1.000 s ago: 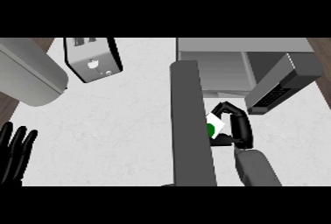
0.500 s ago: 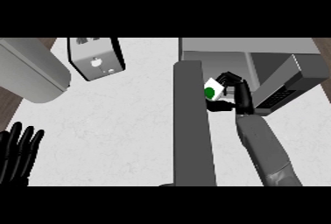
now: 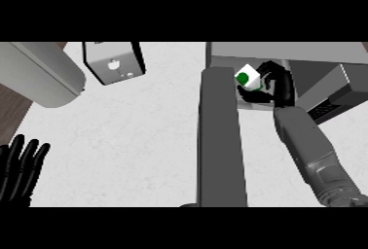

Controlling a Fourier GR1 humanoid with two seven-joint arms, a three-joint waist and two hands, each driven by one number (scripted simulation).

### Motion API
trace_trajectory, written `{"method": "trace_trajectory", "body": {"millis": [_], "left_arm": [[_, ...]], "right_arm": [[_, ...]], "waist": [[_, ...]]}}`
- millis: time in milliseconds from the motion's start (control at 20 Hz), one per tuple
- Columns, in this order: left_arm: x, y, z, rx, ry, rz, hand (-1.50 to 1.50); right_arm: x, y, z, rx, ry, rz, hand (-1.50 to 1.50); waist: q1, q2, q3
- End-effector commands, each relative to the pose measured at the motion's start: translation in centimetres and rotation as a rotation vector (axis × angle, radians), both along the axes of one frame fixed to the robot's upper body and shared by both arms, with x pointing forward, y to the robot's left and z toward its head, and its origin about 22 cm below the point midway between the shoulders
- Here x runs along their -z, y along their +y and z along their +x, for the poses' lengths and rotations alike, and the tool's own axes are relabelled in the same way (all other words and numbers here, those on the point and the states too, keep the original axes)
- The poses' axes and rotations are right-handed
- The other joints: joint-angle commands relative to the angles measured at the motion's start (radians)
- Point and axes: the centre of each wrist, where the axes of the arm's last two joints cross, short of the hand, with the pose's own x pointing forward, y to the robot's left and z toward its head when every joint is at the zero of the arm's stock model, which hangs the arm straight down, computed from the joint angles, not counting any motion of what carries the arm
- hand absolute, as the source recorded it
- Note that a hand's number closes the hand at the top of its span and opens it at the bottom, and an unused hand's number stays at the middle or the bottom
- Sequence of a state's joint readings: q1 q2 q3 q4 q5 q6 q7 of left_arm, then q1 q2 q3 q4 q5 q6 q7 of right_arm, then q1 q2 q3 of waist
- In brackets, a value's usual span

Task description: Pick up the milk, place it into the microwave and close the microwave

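Observation:
The milk (image 3: 247,78) is a small white carton with a green dot on its top. My right hand (image 3: 271,86) is curled round it, holding it at the mouth of the microwave (image 3: 316,58), just past the inner edge of the open door (image 3: 220,141). That door is a long grey slab running toward me. The carton's lower part is hidden by my fingers. My left hand (image 3: 20,170) rests open at the lower left edge, fingers up.
A grey toaster-like box (image 3: 112,62) stands at the back, left of centre. A large pale rounded appliance (image 3: 36,73) lies at the far left. The microwave's control panel (image 3: 338,99) shows at the right. The white counter (image 3: 137,146) spreads between.
My right arm has stretched forward, carrying the milk from beside the door's middle up to the microwave's opening. The left hand has stayed at the lower left edge.

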State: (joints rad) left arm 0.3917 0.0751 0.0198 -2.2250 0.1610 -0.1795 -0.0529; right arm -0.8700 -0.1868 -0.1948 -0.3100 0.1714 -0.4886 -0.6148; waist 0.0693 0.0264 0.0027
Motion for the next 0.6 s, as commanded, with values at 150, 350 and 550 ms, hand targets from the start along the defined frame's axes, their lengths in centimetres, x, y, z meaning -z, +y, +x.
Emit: {"method": "trace_trajectory", "body": {"millis": [150, 350, 550], "left_arm": [[0.6, 0.3, 0.6, -0.013, 0.012, 0.017, -1.5], [-0.3, 0.2, 1.2, 0.005, 0.014, 0.043, -1.5], [-0.3, -0.8, 0.7, 0.001, -0.003, 0.053, -1.5]], "right_arm": [[-2.2, -0.5, 1.5, 0.18, -0.133, -0.182, 1.5], [-1.6, -0.4, 1.4, 0.083, -0.025, -0.289, -1.5], [-2.2, -0.6, 1.7, 0.029, 0.01, -0.297, -1.5]], "waist": [[0.019, 0.01, 0.0], [0.034, 0.016, 0.001], [0.047, 0.017, 0.002]]}}
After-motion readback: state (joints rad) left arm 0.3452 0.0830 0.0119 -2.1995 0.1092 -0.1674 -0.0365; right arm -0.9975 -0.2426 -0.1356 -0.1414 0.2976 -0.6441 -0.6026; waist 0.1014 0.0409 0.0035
